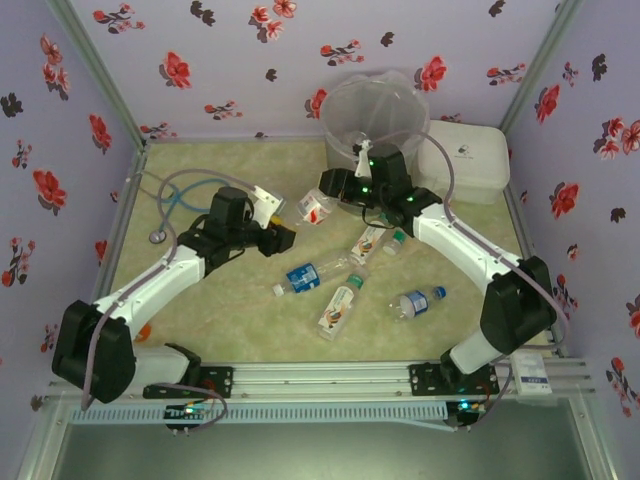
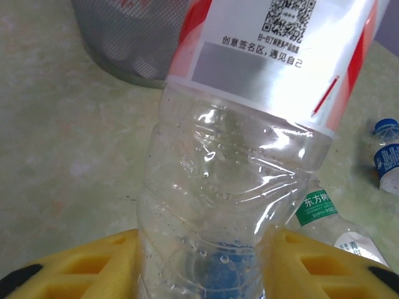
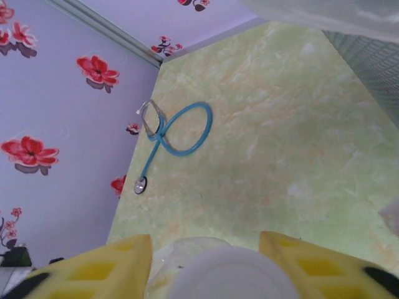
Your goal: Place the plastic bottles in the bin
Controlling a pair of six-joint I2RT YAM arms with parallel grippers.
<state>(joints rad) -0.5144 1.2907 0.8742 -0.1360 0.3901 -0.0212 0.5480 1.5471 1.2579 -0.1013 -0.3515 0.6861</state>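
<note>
A clear bottle with a red-and-white label (image 1: 315,208) (image 2: 230,187) is held by its lower body between the yellow left fingers (image 2: 93,268), which press against it from both sides. It sits near the bin (image 1: 375,110) (image 2: 124,37), at about 7 o'clock from it. The bin stands at the table's (image 1: 230,170) 12 o'clock edge, with a white box (image 1: 462,160) just beside it at 3 o'clock. Several loose bottles (image 1: 342,305) lie mid-table at the bin's 6 o'clock, with blue or red-white labels. The right fingers (image 3: 106,268) stand on either side of a white rounded object (image 3: 230,277); I cannot tell whether they grip it. A blue-tubed stethoscope (image 1: 170,205) (image 3: 181,131) lies at the table's 9 o'clock side.
</note>
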